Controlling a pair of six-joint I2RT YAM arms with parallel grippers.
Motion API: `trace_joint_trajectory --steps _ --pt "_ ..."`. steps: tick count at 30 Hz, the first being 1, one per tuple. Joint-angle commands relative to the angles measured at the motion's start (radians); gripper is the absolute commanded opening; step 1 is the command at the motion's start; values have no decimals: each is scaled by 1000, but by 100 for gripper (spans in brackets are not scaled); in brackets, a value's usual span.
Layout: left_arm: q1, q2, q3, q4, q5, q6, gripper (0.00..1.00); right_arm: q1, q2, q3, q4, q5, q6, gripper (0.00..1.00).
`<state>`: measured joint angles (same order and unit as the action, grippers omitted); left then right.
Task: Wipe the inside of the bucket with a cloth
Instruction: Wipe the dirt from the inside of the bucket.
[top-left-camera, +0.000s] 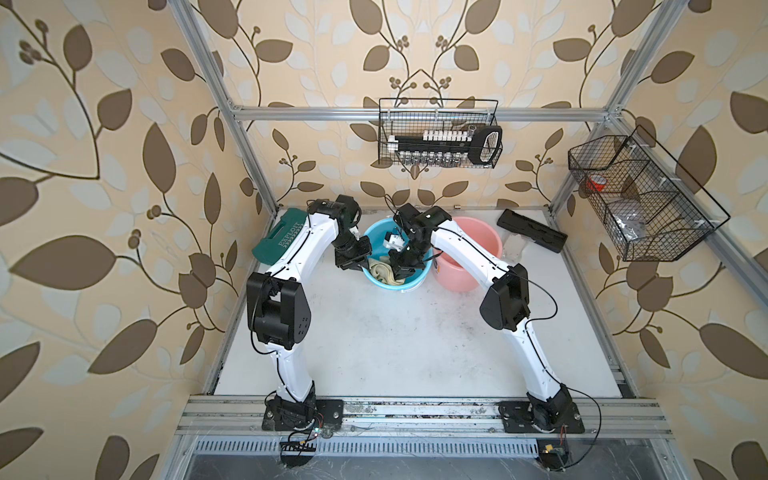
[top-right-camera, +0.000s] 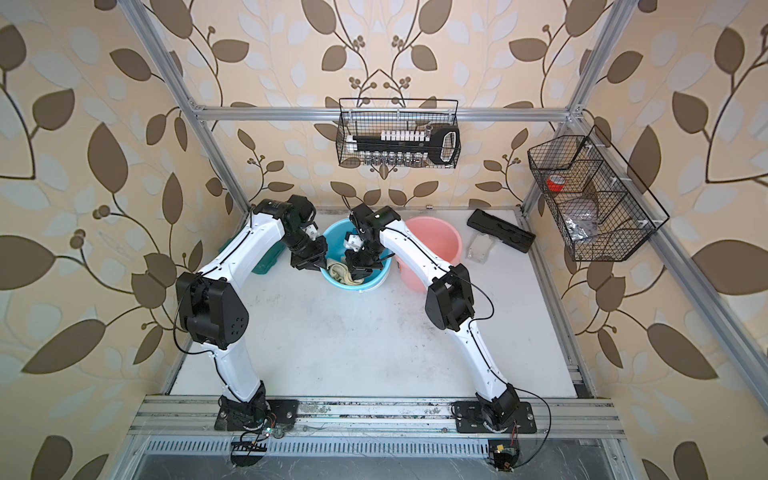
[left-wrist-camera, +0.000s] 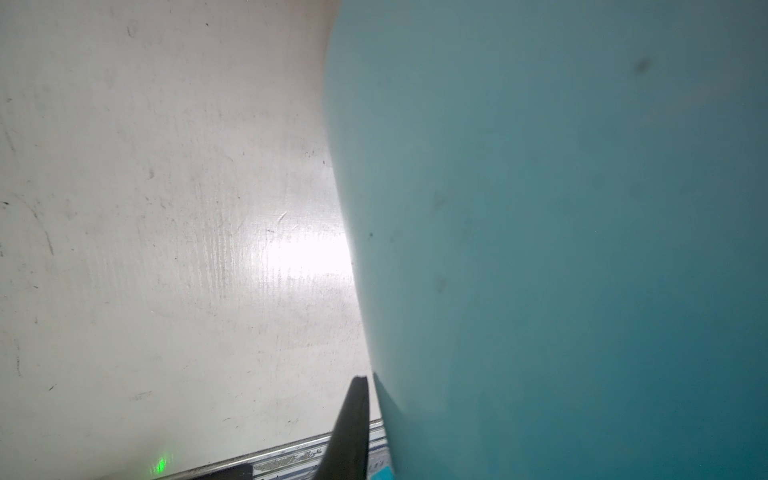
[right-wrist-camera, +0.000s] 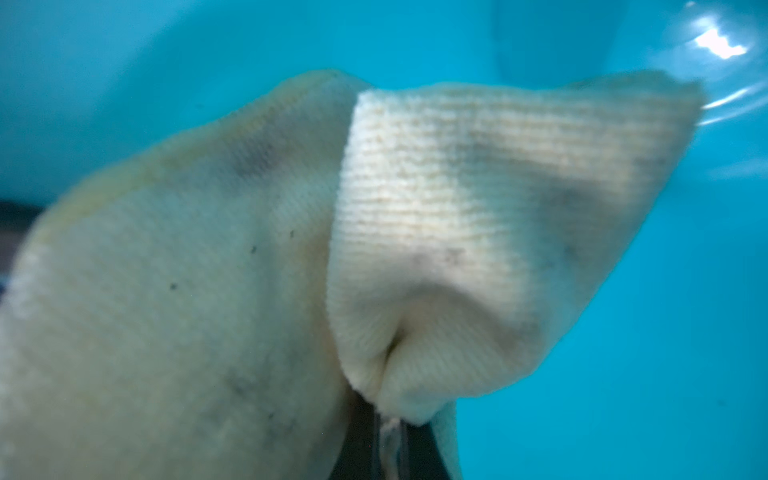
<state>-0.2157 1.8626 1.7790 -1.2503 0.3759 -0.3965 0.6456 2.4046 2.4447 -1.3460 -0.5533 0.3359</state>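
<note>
In both top views a blue bucket (top-left-camera: 419, 279) (top-right-camera: 377, 279) stands at the back of the white table. The pale yellowish cloth (top-left-camera: 382, 272) (top-right-camera: 341, 275) lies bunched inside it. My right gripper (top-left-camera: 401, 271) (top-right-camera: 360, 273) reaches down into the bucket and is shut on the cloth. In the right wrist view the stained cloth (right-wrist-camera: 436, 228) fans out from the closed jaws against the blue inside wall (right-wrist-camera: 644, 332). My left gripper (top-left-camera: 360, 266) (top-right-camera: 322, 266) is shut on the bucket's left rim. One finger (left-wrist-camera: 351, 419) lies outside the wall (left-wrist-camera: 561, 228); the other is hidden.
A pink bucket (top-left-camera: 469, 249) stands right beside the blue one, under my right arm. A green case (top-left-camera: 276, 241) lies at the back left and a black tray (top-left-camera: 532, 230) at the back right. Wire baskets hang on the back frame (top-left-camera: 438, 133) and the right frame (top-left-camera: 636, 199).
</note>
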Motion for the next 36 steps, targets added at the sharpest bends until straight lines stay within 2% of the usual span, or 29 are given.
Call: trace_joint_trajectory --steps 1,6,15,27,31,36 --pt "20 -71 -6 35 31 -22 0 18 28 33 -79 -122 8 0" --pt "34 -90 -9 18 9 -11 0 17 32 41 -72 -119 19 0" --pt "45 -21 16 25 -51 -4 0 -7 63 44 -18 31 72 0" --pt "58 0 5 61 -82 -3 18 -23 87 71 34 20 123 0" --pt "58 2 7 78 -84 -5 18 -29 94 64 37 10 124 0" --pt "57 9 15 88 -101 -6 13 -29 91 51 55 7 133 0"
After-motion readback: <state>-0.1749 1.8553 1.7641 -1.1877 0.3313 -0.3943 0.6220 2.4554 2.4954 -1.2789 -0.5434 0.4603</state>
